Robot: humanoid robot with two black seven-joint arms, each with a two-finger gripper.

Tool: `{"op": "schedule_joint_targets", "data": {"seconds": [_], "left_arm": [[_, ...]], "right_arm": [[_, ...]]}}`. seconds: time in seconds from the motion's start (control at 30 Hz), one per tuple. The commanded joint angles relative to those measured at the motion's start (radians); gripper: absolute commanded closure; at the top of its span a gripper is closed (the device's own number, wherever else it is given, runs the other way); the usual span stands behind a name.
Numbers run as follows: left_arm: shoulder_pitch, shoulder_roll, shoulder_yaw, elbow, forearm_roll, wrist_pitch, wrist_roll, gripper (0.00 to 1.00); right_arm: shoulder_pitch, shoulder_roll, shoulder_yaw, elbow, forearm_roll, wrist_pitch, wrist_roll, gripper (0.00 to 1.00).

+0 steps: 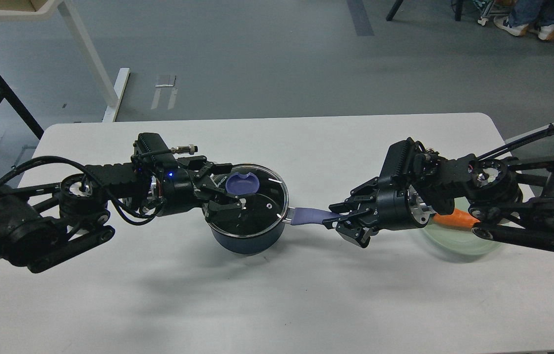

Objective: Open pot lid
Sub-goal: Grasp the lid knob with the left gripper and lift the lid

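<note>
The left claw (pixel 230 195) spreads wide over the fragile, slippery glass lid (pixel 247 194), its flat knob (pixel 242 185) the obvious hold; the right claw (pixel 343 219) grips the pot (pixel 247 236)'s handle (pixel 308 216).

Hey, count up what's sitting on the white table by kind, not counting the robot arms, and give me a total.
Pot: 1
Lid: 1
Plate, pale green: 1
Orange item on the plate, looks like a carrot: 1
Total: 4
</note>
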State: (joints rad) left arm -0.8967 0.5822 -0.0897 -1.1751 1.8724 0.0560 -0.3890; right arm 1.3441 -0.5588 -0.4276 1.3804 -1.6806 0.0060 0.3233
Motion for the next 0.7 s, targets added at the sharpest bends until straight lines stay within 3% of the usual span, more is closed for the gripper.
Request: {"op": "schedule_joint_targets", "data": {"seconds": [0.0, 0.23, 0.37, 0.67], "left_arm": [[0.007, -0.001, -0.001, 0.003, 0.001, 0.001, -0.002, 0.07], [-0.002, -0.001, 0.018, 0.0, 0.004, 0.001, -0.005, 0.45], [-0.013, 0.002, 0.018, -0.011, -0.001, -0.001, -0.01, 0.59], [-0.079, 0.048, 0.011, -0.012, -0.056, 0.002, -0.013, 0.62]], "right_arm": [[0.001, 0.0, 0.0, 0.0, -0.001, 0.0, 0.0, 0.82], [0.0, 0.0, 0.0, -0.001, -0.001, 0.0, 0.0, 0.82], [0.0, 0.0, 0.0, -0.001, -0.001, 0.0, 0.0, 0.82], [-0.008, 0.0, 0.0, -0.001, -0.001, 0.0, 0.0, 0.82]]}}
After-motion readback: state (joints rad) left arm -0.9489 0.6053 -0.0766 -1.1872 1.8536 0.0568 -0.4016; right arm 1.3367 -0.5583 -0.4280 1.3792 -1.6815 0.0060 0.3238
